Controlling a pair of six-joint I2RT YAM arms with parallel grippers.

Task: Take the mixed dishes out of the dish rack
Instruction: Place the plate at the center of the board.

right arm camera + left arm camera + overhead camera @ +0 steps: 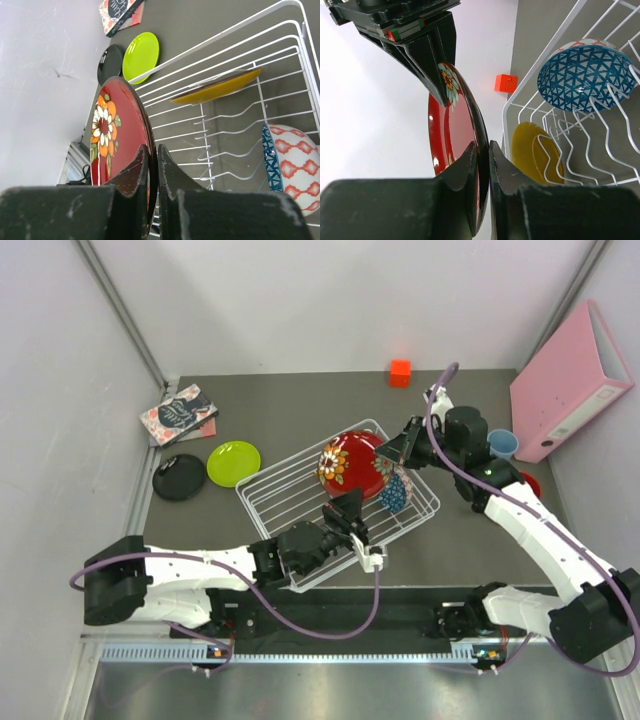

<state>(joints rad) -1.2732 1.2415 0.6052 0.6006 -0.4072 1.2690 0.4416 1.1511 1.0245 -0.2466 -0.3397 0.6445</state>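
Glossy round red plate (354, 466), prob. lacquered, floral.

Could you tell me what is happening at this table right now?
Both arms pinch one red flowered plate by its rim above the dish rack, left fingers near, right fingers far. A yellow plate and blue bowl sit in the rack; a black plate and a green plate lie beside it.

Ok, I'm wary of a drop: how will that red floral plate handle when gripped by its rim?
Probably stiff: the red plate shows no bend, pinched at opposite edges by the left tool and right tool. Its glossy sheen suggests it may slip.
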